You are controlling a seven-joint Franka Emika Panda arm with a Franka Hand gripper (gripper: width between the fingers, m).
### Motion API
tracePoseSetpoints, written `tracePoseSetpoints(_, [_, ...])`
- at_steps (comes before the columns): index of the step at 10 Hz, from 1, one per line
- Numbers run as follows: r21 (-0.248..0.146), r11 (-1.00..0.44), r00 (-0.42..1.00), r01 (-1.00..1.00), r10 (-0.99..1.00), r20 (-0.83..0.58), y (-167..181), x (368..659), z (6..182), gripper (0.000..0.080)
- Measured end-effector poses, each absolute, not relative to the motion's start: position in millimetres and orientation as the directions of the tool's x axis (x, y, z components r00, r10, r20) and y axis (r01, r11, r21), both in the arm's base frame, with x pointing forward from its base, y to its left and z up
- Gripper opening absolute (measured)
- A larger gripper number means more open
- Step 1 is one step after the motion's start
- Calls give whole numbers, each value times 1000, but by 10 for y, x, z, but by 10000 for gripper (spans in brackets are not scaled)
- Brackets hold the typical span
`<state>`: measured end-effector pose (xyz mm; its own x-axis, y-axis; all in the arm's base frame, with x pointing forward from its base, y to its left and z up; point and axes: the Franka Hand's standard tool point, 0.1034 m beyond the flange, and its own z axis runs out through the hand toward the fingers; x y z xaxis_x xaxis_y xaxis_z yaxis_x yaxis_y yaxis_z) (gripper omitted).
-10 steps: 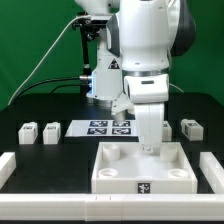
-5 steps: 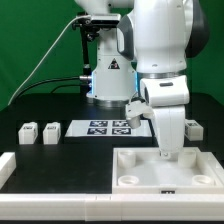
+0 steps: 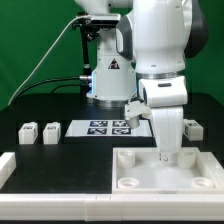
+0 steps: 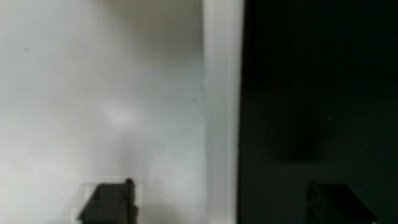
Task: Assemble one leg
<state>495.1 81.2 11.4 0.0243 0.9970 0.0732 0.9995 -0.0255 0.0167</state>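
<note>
White plastic leg [image 3: 27,131]: small upright block, tagged face; tool [image 3: 168,154] spread open over tray [image 3: 150,186].

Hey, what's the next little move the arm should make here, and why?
Probably lift the gripper straight up, clear of the tray. Its jaws stand apart with nothing held, low down at the tray, while a leg waits loose just beyond the tray at the exterior view's right, so rising first seems the safest way toward it.

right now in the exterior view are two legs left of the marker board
Yes, two legs stand at the exterior view's left of the marker board.
</note>
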Motion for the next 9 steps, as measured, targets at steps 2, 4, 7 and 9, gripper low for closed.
tracePoseSetpoints(2, [17, -26, 25, 1000, 997, 73, 808, 4951, 114, 591])
tracePoseSetpoints(4, [17, -27, 26, 999, 997, 73, 803, 4952, 114, 646])
tracePoseSetpoints(7, [17, -28, 27, 999, 997, 73, 799, 4953, 114, 649])
tracePoseSetpoints(9, [23, -90, 88, 996, 993, 72, 880, 4947, 255, 649])
